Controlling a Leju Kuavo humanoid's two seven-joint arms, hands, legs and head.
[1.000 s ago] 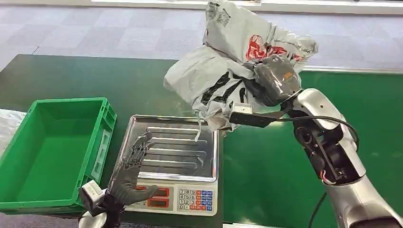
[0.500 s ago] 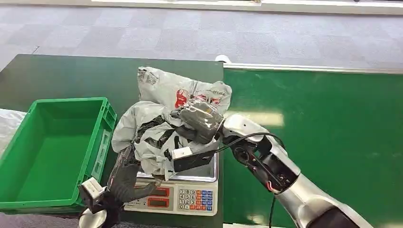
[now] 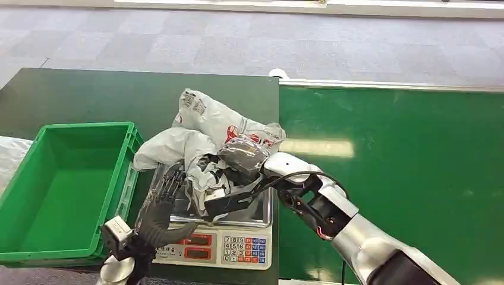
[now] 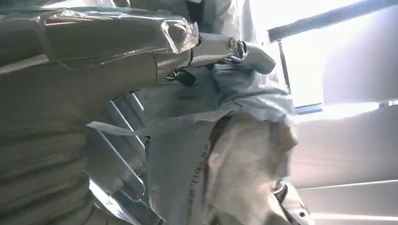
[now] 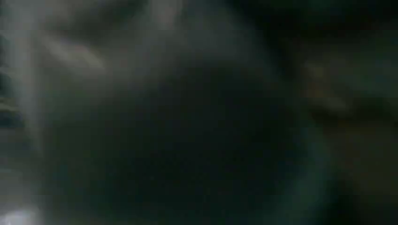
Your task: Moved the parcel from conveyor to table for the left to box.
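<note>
The crumpled grey plastic parcel, printed with black and red markings, is positioned on the steel tray of the silver weighing scale, which stands on the dark green worktop. The parcel overhangs the tray toward the far side and toward the green plastic crate located just beside the scale.

The right hand, wrapped in clear film, is pressed onto the top of the parcel, its fingers sunk into the folds of the bag; the parcel is gripped from above. The right wrist view is dark and blurred, and nothing can be told from it.

The left hand is raised at the near left corner of the scale, palm toward the parcel, with its dark fingers spread apart and holding nothing. The fingertips lie against or just beside the parcel's edge; contact cannot be confirmed. In the left wrist view the parcel is seen close ahead above the ribbed tray.

The bright green conveyor belt adjoins the worktop on the right.
</note>
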